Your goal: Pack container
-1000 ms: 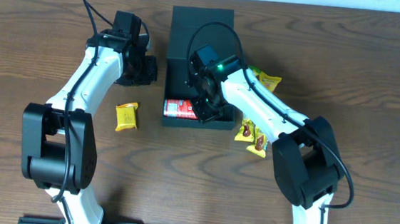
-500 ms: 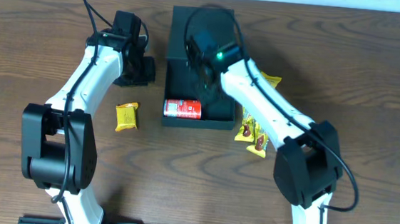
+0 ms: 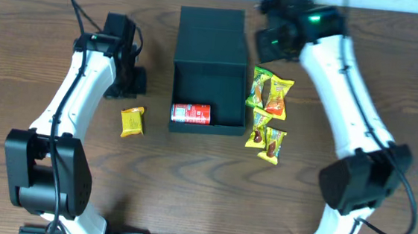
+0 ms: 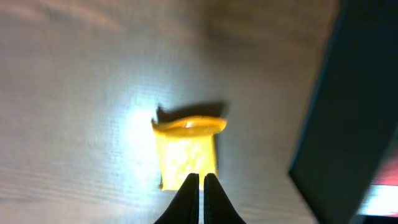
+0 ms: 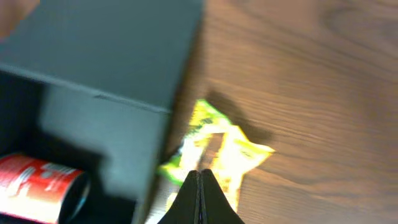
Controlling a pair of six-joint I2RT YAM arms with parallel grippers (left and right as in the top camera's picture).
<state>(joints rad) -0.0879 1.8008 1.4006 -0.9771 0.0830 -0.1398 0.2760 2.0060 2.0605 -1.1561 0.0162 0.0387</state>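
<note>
Overhead view: the container (image 3: pixel 211 35) sits in the middle of the table (image 3: pixel 188 190), toward the far edge. Its lid is flipped back and its inside is open. A red can (image 3: pixel 190 113) lies on its side in the near left corner of the box. One yellow packet (image 3: pixel 132 121) lies alone on the wood to the left of the box. Four more snack packets (image 3: pixel 260 87) lie in a bunch just beside the right wall. The left gripper (image 3: pixel 131 81) hangs near the left wall of the box. The right gripper (image 3: pixel 271 40) is by the far right corner and looks blurry. From up here you cannot tell how wide either pincer is.

Left wrist view: this close look shows the two fingers (image 4: pixel 191 190) pressed almost together, holding nothing. The yellow packet lies just past their tips. The dark box wall fills the right side.

Right wrist view: these fingers (image 5: pixel 194 190) are closed to a point and hold nothing. A yellow-green packet (image 5: pixel 217 149) lies past them, right beside the box wall. This view also peeks inside the box and shows the can's round dark end.
</note>
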